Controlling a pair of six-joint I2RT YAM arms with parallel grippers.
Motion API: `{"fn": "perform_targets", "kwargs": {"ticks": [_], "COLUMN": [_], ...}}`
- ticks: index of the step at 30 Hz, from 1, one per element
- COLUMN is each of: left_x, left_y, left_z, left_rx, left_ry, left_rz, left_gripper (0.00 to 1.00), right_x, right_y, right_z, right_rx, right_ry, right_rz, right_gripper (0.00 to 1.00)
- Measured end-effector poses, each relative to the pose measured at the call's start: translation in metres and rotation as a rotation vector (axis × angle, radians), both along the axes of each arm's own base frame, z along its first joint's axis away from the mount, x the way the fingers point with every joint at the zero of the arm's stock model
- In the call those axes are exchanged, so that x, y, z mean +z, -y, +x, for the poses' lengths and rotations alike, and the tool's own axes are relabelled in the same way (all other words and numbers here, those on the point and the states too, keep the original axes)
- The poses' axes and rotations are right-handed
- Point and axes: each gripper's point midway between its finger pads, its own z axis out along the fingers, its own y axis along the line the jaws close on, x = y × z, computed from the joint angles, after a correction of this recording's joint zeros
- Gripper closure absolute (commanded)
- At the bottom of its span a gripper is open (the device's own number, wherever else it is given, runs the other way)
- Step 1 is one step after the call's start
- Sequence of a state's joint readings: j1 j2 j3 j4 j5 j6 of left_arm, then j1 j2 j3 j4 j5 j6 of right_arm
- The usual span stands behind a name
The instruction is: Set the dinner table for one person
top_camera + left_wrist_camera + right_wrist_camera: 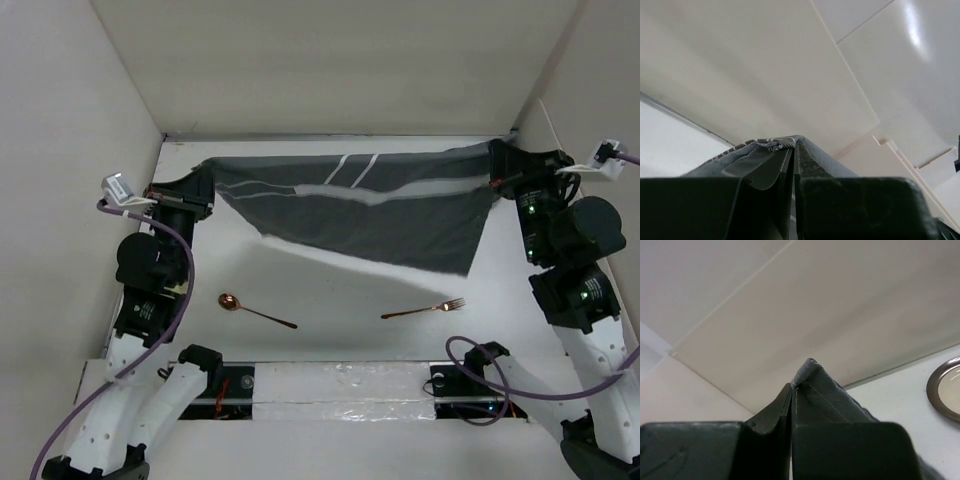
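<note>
Closest to the left wrist camera, the dark fingers of the left gripper (pixel 794 146) are pressed together on a bunched corner of the grey cloth (pixel 816 156), which pokes out just past their tips. The right gripper (pixel 791 388) is likewise clamped tight, with a folded corner of the same cloth (pixel 826 396) pinched between its fingers and standing up beyond them.

From above, the cloth (pixel 380 215) hangs stretched between the two grippers, lifted off the dinner table (pixel 340 335). Its pale stripes run along the upper part and its lower edge sags toward the arm bases. The left gripper (pixel 205 182) holds the left corner and the right gripper (pixel 495 162) the right one, both near the far wall.

The white table lies below both grippers and spreads between the side panels. On it, nearer the bases than the left gripper, lies a copper spoon (pixel 255 311). A copper fork (pixel 425 309) lies nearer the bases than the right gripper, well apart from the spoon. Beside the right gripper, the rim of a round metal dish (pixel 945 390) shows on the table.
</note>
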State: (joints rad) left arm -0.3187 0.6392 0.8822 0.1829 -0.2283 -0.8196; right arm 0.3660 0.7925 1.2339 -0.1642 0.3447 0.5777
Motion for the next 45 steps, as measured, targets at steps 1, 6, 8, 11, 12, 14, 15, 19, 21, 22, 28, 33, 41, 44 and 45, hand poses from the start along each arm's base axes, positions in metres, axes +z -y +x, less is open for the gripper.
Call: {"fn": "perform_targets", "kwargs": {"ticks": [1,6,8,11,12,14,15,19,21,22,28,33,41,44,45], "left_x": [0.003,-0.014,-0.028,-0.044,-0.050,-0.058,-0.061,-0.058,-0.038,-0.028,0.021,-0.059,-0.316,-0.357,-0.363], "left_y": [0.001,0.011,0.017,0.025,0.026,0.023,0.017,-0.011,-0.023,-0.028,-0.040,-0.041,-0.038,-0.035,-0.034], "left_z": [0.000,0.028,0.051,0.098,0.117,0.159,0.177,0.231,0.241,0.240,0.182,0.117,0.078,0.056,0.052], "left_rx": [-0.004,-0.003,0.001,0.012,0.006,-0.007,-0.009,0.011,0.020,0.021,0.045,0.051,0.000,-0.011,-0.012], "left_ry": [0.005,-0.068,-0.124,-0.221,-0.258,-0.312,-0.334,-0.408,-0.388,-0.371,-0.237,-0.261,-0.766,-0.866,-0.875], "left_rz": [0.006,0.060,0.095,0.144,0.159,0.171,0.174,0.180,0.181,0.180,0.181,0.169,0.120,0.105,0.101], "left_gripper": [1.00,1.00,1.00,1.00,1.00,1.00,1.00,1.00,1.00,1.00,1.00,1.00,1.00,1.00,1.00], "right_x": [0.003,-0.010,-0.031,-0.070,-0.085,-0.112,-0.121,-0.125,-0.101,-0.086,-0.021,-0.101,-0.383,-0.426,-0.430], "right_y": [0.001,0.003,0.002,-0.007,-0.012,-0.023,-0.027,-0.049,-0.056,-0.058,-0.052,-0.050,-0.051,-0.048,-0.048], "right_z": [-0.002,0.029,0.059,0.114,0.132,0.165,0.178,0.219,0.228,0.228,0.183,0.144,0.127,0.104,0.100], "right_rx": [-0.003,-0.037,-0.047,-0.027,-0.013,0.022,0.037,0.108,0.134,0.142,0.154,0.198,0.257,0.269,0.273], "right_ry": [0.000,-0.078,-0.146,-0.269,-0.308,-0.383,-0.409,-0.451,-0.411,-0.380,-0.215,-0.277,-0.843,-0.949,-0.956], "right_rz": [-0.012,-0.086,-0.122,-0.168,-0.181,-0.202,-0.208,-0.219,-0.214,-0.210,-0.186,-0.172,-0.195,-0.197,-0.194], "right_gripper": [1.00,1.00,1.00,1.00,1.00,1.00,1.00,1.00,1.00,1.00,1.00,1.00,1.00,1.00,1.00]}}
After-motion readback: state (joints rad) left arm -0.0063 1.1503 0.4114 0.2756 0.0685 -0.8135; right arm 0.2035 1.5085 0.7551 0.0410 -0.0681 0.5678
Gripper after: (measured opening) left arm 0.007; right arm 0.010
